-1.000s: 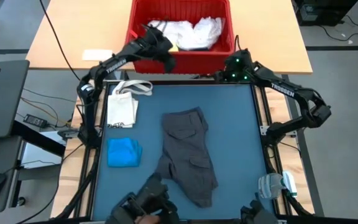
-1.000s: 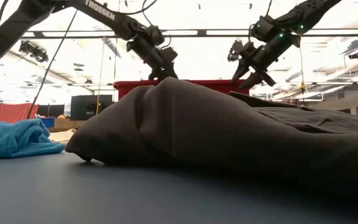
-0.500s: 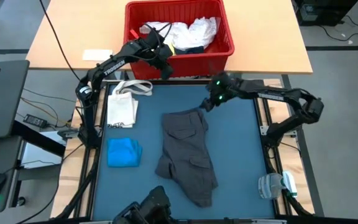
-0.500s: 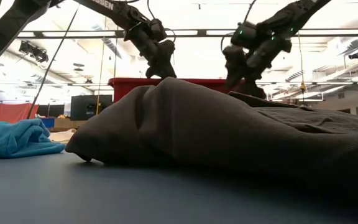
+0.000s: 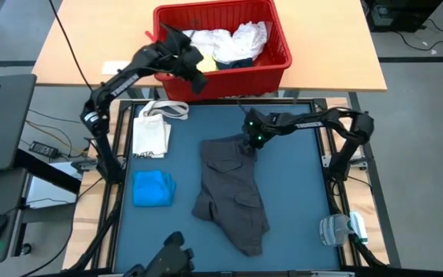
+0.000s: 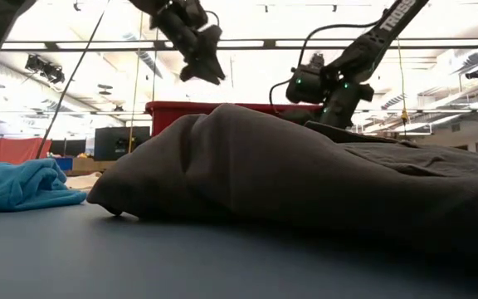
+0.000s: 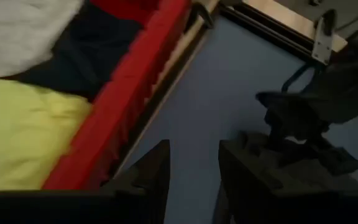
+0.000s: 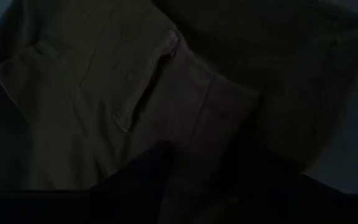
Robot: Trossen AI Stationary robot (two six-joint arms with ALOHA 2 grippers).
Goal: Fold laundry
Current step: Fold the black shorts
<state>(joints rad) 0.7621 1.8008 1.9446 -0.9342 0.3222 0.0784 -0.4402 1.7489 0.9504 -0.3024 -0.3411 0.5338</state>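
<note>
The dark grey shorts point(image 5: 233, 192) lie spread on the blue mat, and they fill the right wrist view point(image 8: 135, 93). My right gripper point(image 5: 250, 145) stands open, low over their far right corner point(image 8: 194, 186). My left gripper point(image 5: 198, 81) is open with nothing between its fingers point(image 7: 192, 180). It hangs above the front wall of the red bin point(image 5: 241, 77). In the bin lie white point(image 5: 229, 38), yellow point(image 7: 23, 130) and navy point(image 7: 73, 59) garments. A bright blue garment point(image 5: 154, 188) lies bunched near the mat's left edge. My right gripper slants down at the shorts' far right corner point(image 8: 185, 124), a finger on either side of a seam. Whether the fingertips touch the cloth, I cannot tell. My left gripper touches nothing.
A cream tote bag point(image 5: 151, 132) lies at the mat's far left. A clear plastic item with green trim point(image 5: 341, 229) sits by the near right corner. The mat right of the shorts is mostly bare. The bin stands on a wooden table point(image 5: 91, 42) beyond the mat.
My right gripper has come down from beside the bin's front right corner toward the near left and tipped downward over the shorts' far corner. My left gripper has risen from the bin's front wall and drawn back toward the left. The bin has shifted slightly left.
</note>
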